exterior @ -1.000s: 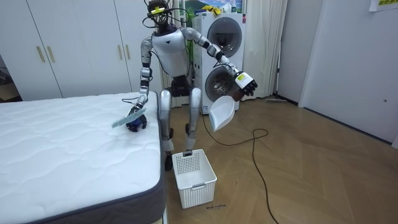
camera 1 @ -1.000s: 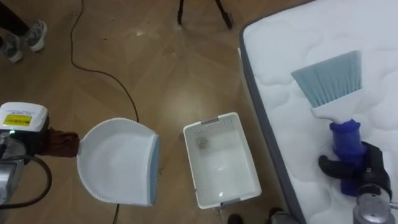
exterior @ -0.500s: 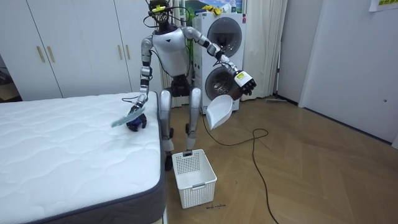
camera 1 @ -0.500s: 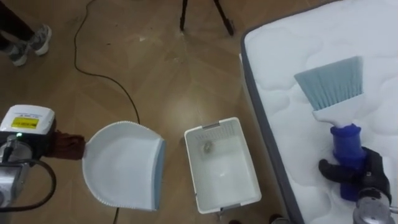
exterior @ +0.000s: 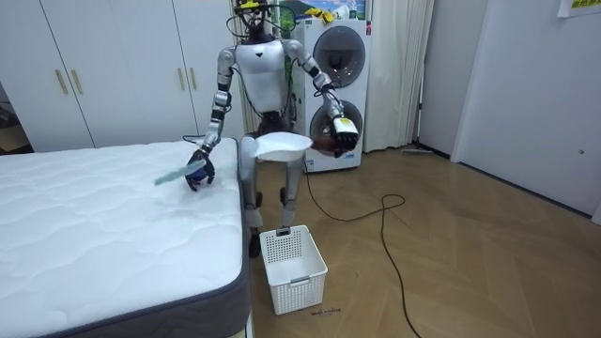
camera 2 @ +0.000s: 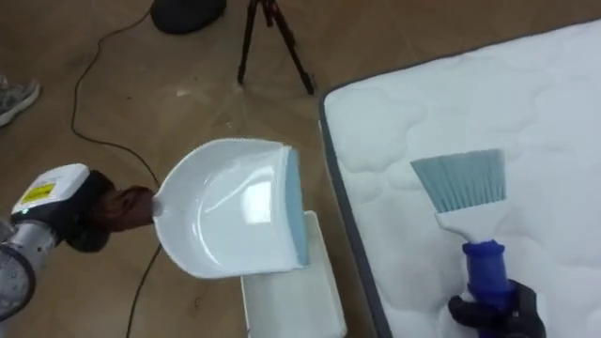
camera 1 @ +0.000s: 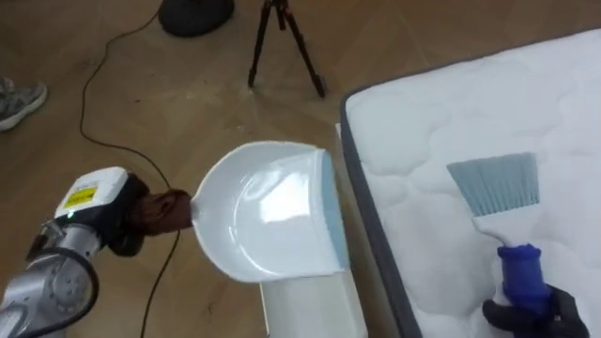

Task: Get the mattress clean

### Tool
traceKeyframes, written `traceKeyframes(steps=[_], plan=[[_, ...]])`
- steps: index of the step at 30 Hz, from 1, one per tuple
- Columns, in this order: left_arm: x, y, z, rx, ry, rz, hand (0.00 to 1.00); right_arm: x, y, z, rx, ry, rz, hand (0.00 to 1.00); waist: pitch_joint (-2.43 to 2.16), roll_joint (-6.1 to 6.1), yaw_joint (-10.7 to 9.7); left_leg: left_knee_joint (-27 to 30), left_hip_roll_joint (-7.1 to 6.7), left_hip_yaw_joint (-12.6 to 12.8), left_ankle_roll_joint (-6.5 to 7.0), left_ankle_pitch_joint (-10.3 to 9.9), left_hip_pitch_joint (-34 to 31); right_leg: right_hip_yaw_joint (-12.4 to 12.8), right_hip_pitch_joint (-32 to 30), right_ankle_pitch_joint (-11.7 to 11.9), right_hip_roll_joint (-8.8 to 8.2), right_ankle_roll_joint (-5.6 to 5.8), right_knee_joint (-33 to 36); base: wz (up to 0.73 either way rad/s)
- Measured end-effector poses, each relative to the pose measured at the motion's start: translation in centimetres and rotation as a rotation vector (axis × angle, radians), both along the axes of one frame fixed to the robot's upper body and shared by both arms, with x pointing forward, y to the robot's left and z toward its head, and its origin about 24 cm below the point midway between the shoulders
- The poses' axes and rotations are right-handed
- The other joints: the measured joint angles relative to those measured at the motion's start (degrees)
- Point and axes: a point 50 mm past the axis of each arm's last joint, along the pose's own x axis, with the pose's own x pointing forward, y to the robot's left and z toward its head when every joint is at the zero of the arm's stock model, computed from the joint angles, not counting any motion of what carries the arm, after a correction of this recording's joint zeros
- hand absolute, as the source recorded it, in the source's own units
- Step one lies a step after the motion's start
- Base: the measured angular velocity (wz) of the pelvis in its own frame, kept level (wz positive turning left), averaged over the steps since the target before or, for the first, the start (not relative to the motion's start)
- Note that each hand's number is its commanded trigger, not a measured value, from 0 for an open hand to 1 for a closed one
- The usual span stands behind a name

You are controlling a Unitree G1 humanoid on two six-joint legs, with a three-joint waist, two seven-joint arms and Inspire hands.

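Gripping brush (camera 1: 496, 186), right robot hand (camera 1: 559, 314); left robot hand (camera 1: 120, 225) clasping dustpan (camera 1: 263, 221).

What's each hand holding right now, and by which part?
The left hand grips the white dustpan by its brown handle; the right hand grips the brush by its blue handle.

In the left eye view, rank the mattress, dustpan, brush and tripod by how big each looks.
1. mattress: largest, though the picture's edge cuts it off.
2. dustpan.
3. brush.
4. tripod: smallest as seen, but it stands farther from the camera and its top is cut off, so its true size is unsure.
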Motion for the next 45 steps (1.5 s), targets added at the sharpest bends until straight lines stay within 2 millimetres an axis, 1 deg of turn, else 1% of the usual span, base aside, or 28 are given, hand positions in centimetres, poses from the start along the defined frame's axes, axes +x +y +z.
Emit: traceKeyframes(steps=[2,4,7,8,9,10,12,13,14,15,17,18,21,22,23,24,26,27,29,31,32,33,34,35,36,38,41,45], plan=[[-0.8,-0.6,-0.4,-0.08,0.002,0.019,1.0,0.1,0.2,0.0,-0.001,0.005,0.011,0.0,-0.02,-0.03,-0.07,-0.23,0.71,2.54,0.04,-0.85,1.85,-0.4,0.85,0.52,0.41,-0.22,-0.13,-0.86],[-1.7,-1.5,-0.9,-0.157,0.003,0.029,1.0,-0.2,0.3,-0.2,0.004,0.029,0.01,0.0,0.28,-0.86,-0.34,-1.27,1.21,5.63,0.14,-1.14,3.75,-0.93,1.27,0.92,0.67,-0.39,0.04,-0.88],[-2.9,-3.0,-2.1,-0.269,0.023,0.062,1.0,-0.3,1.1,-0.7,0.03,0.048,0.006,0.0,0.22,-1.61,-0.96,-2.95,2.31,11.16,0.18,-1.2,5.23,-3.3,0.99,3.32,1.29,-1.31,-1.23,-1.02],[-3.0,-3.4,-2.3,-0.305,0.023,0.072,1.0,-0.1,1.6,-0.8,0.047,0.046,0.008,0.0,0.15,-1.97,-0.99,-3.29,3.12,13.91,0.18,-1.19,5.19,-3.4,0.68,5.12,1.87,-1.71,-2.32,-1.26],[-3.1,-3.6,-2.4,-0.332,0.02,0.084,1.0,0.2,2.3,-0.9,0.059,0.043,0.028,0.0,0.12,-2.88,-0.66,-4.19,4.17,18.1,0.18,-1.19,5.02,-4.43,0.24,6.25,2.48,-2.18,-2.97,-1.32],[-3.1,-3.7,-2.6,-0.346,0.021,0.091,1.0,0.3,2.6,-0.9,0.062,0.043,0.039,0.0,0.02,-3.14,-0.55,-4.52,4.73,20.45,0.18,-1.19,5.29,-6.5,0.27,5.75,2.14,-2.05,-1.82,-1.31],[-3.4,-4.8,-3.2,-0.411,0.03,0.105,1.0,0.6,2.9,-0.8,0.067,0.033,0.054,0.0,-0.22,-3.62,-0.37,-6.76,5.57,27.39,0.04,-1.11,7.37,-13.03,2.4,1.17,-0.72,-1.04,6.17,-1.3],[-3.4,-5.0,-3.3,-0.424,0.029,0.11,1.0,0.7,2.9,-0.8,0.068,0.028,0.053,0.0,-0.27,-3.75,-0.07,-7.11,5.63,29.04,0.0,-1.09,7.89,-13.99,3.35,0.26,-1.58,-0.7,7.38,-1.5],[-3.4,-5.3,-3.3,-0.445,0.017,0.125,1.0,0.8,3.0,-0.7,0.07,0.023,0.056,0.0,-0.33,-4.14,0.27,-7.25,5.71,32.27,-0.23,-1.23,8.31,-15.04,5.44,-1.19,-3.16,0.13,8.05,-1.42],[-3.5,-5.6,-3.5,-0.47,0.005,0.148,1.0,0.8,3.0,-0.8,0.081,0.024,0.062,0.0,-0.23,-4.37,0.25,-7.03,5.7,34.73,-0.45,-1.38,8.57,-15.18,7.9,-2.22,-4.3,0.82,6.68,-1.29],[-3.6,-5.8,-4.1,-0.51,0.005,0.195,1.0,0.6,3.5,-1.0,0.099,0.033,0.072,0.0,0.11,-4.87,-0.02,-6.82,5.69,37.77,-0.63,-1.48,8.88,-15.09,10.46,-2.84,-4.77,1.57,1.76,-1.01],[-3.8,-5.8,-4.6,-0.524,0.014,0.221,1.0,0.5,3.6,-1.1,0.107,0.035,0.079,0.0,0.19,-5.15,-0.06,-6.63,5.73,39.62,-0.83,-1.59,8.73,-15.72,10.79,-3.24,-4.81,1.37,-0.5,-0.94],[-4.4,-5.5,-5.9,-0.513,0.06,0.263,1.0,0.4,3.8,-1.3,0.123,0.04,0.088,0.0,0.35,-4.75,-1.73,-5.38,6.86,41.0,-1.1,-1.74,8.44,-14.92,10.09,-3.08,-4.15,0.8,-2.24,-0.53],[-4.5,-5.4,-6.1,-0.508,0.065,0.272,1.0,0.4,3.9,-1.3,0.128,0.041,0.093,0.0,0.36,-4.73,-1.98,-4.9,7.11,40.81,-1.17,-1.78,8.41,-14.59,10.02,-3.23,-3.92,0.28,-2.33,-0.29],[-4.7,-5.2,-6.3,-0.5,0.069,0.285,1.0,0.5,4.0,-1.3,0.14,0.039,0.106,0.0,0.36,-4.67,-2.21,-3.71,7.38,38.78,-1.48,-1.71,8.12,-14.21,9.78,-3.19,-3.73,0.18,-2.42,-0.51],[-4.8,-5.1,-6.4,-0.496,0.071,0.292,1.0,0.7,4.1,-1.2,0.146,0.031,0.121,0.0,0.34,-4.52,-1.83,-2.42,7.21,32.72,-1.73,-1.68,7.37,-13.84,9.19,-3.13,-3.66,0.07,-2.2,-0.69],[-5.0,-5.0,-6.7,-0.49,0.077,0.307,1.0,1.4,4.2,-0.9,0.144,0.013,0.166,0.0,0.52,-3.49,-0.41,-1.64,6.76,25.44,-1.79,-1.69,7.06,-14.09,9.2,-2.52,-3.54,-0.7,-2.38,-0.96],[-5.3,-4.8,-7.1,-0.484,0.093,0.318,1.0,1.7,4.4,-0.7,0.145,-0.002,0.19,0.0,0.0,-2.7,-0.51,-1.79,6.8,24.88,-1.92,-1.6,7.09,-14.14,9.27,-1.46,-3.44,-0.61,-2.92,-0.73],[-5.6,-4.7,-7.5,-0.479,0.112,0.327,1.0,1.9,4.5,-0.5,0.149,-0.022,0.204,0.0,-0.43,-1.92,-1.31,-1.77,6.56,23.41,-2.14,-1.43,7.44,-13.1,9.19,-0.75,-3.05,-0.44,-3.07,-0.41],[-5.8,-4.7,-7.6,-0.479,0.112,0.332,1.0,2.0,4.6,-0.5,0.156,-0.021,0.216,0.0,-0.43,-1.82,-1.1,-1.87,5.91,19.84,-2.42,-1.2,8.09,-10.75,8.99,-0.64,-2.08,-0.61,-3.04,-0.68],[-6.0,-4.7,-7.7,-0.481,0.106,0.341,1.0,2.2,4.7,-0.4,0.159,-0.028,0.233,0.0,-0.48,-1.68,-0.15,-1.73,5.42,16.92,-2.48,-1.14,8.13,-7.96,8.27,-0.15,-1.03,-1.32,-2.92,-1.21],[-6.2,-4.8,-7.7,-0.482,0.1,0.351,1.0,2.5,4.9,-0.2,0.161,-0.044,0.247,0.0,-0.38,-1.49,1.73,-1.63,4.31,10.94,-2.54,-1.09,8.14,-4.84,7.26,0.51,0.26,-1.85,-2.93,-1.39],[-6.3,-4.8,-7.8,-0.482,0.101,0.355,1.0,2.8,5.1,0.0,0.165,-0.052,0.258,0.0,-0.35,-1.49,2.59,-1.6,3.57,7.25,-2.53,-1.08,8.12,-3.67,6.83,0.92,0.81,-2.13,-2.96,-1.59],[-6.5,-4.7,-7.9,-0.482,0.104,0.362,1.0,3.2,5.4,0.2,0.175,-0.07,0.285,0.0,-0.45,-1.31,3.34,-1.59,2.52,1.46,-2.53,-1.09,8.17,-2.06,6.06,1.45,1.57,-2.44,-2.95,-1.32],[-6.5,-4.7,-7.9,-0.484,0.103,0.361,1.0,3.5,5.6,0.4,0.18,-0.079,0.304,0.0,-0.28,-1.58,3.36,-1.76,1.92,-1.83,-2.55,-1.1,8.35,-1.55,5.68,1.78,2.03,-2.59,-2.99,-1.11],[-6.5,-4.9,-7.8,-0.491,0.094,0.348,1.0,3.5,5.7,0.4,0.174,-0.076,0.315,0.0,0.12,-2.2,2.78,-2.49,1.93,-1.99,-2.85,-1.27,9.06,-0.08,5.32,1.94,2.85,-2.52,-2.29,-0.62],[-6.7,-5.1,-7.9,-0.5,0.091,0.337,1.0,3.8,5.8,0.6,0.161,-0.085,0.335,0.0,0.16,-2.67,1.76,-3.83,2.56,1.09,-3.38,-1.62,9.62,1.74,3.96,1.82,4.29,-3.07,-1.19,-0.62],[-6.6,-5.2,-7.7,-0.513,0.077,0.327,1.0,4.0,6.0,0.8,0.163,-0.099,0.338,0.0,0.16,-2.68,0.01,-4.13,2.94,1.33,-3.69,-1.8,10.16,3.14,3.72,1.78,5.16,-3.62,-0.87,-0.39]])
